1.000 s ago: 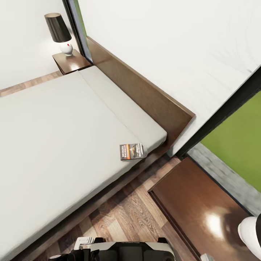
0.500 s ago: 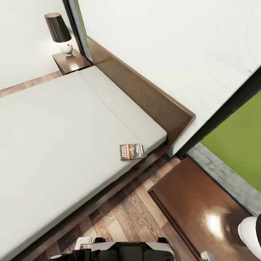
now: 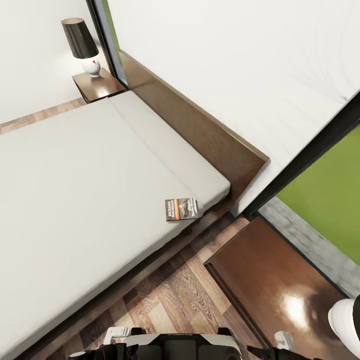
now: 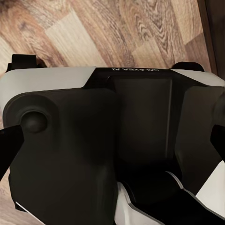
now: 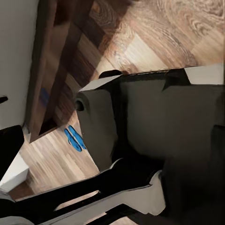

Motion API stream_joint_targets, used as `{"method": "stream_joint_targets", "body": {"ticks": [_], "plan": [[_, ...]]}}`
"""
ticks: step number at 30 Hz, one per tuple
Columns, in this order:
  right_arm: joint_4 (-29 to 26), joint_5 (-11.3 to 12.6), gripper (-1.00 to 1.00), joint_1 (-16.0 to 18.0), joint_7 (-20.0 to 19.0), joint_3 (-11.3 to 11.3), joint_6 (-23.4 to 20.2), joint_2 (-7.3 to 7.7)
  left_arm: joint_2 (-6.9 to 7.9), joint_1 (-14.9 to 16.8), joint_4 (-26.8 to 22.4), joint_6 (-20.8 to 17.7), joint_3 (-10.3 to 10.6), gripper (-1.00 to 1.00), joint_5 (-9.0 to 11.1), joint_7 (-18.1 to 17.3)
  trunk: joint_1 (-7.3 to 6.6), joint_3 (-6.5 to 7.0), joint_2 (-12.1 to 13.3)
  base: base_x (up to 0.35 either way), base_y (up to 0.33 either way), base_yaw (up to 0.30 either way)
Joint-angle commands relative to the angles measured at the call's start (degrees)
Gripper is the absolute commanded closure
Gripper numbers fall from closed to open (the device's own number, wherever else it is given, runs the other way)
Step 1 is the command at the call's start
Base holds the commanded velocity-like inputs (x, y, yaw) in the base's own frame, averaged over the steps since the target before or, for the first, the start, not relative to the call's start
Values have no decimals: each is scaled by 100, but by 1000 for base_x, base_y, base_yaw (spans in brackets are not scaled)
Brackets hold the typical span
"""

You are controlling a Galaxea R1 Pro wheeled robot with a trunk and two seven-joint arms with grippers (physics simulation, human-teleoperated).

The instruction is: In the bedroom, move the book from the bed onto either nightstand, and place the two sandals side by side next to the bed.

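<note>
Now the book [image 3: 183, 208] lies near the bed's [image 3: 75, 190] corner.

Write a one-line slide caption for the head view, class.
Book lies near the bed mattress corner, beside a glossy nightstand; a lamp tops the far nightstand.

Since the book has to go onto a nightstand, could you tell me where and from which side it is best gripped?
The book lies flat on the pale mattress of the bed, near the corner by the headboard, close to the edge facing the robot. I would probably pinch its long edge nearest that bed edge, coming low from the floor side, since a flat thin paperback gives little to grab from above.
</note>
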State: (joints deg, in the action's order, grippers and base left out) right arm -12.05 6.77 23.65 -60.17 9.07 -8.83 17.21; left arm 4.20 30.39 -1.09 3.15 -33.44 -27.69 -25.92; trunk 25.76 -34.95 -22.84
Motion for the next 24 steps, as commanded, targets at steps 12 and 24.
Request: {"method": "stream_joint_targets", "body": {"ticks": [12, 24], "plan": [[-3176, 71, -100, 0, -6, -21, -2919, -39, -4, 2, 3, 35, -40, -100, -68, -29, 3, -7, -8, 0, 0, 0], [-4478, 708, -100, 58, 64, -11, -3377, -1107, -45, 2, 3, 32, -40, -100, -62, -31, 3, -7, -8, 0, 0, 0]]}}
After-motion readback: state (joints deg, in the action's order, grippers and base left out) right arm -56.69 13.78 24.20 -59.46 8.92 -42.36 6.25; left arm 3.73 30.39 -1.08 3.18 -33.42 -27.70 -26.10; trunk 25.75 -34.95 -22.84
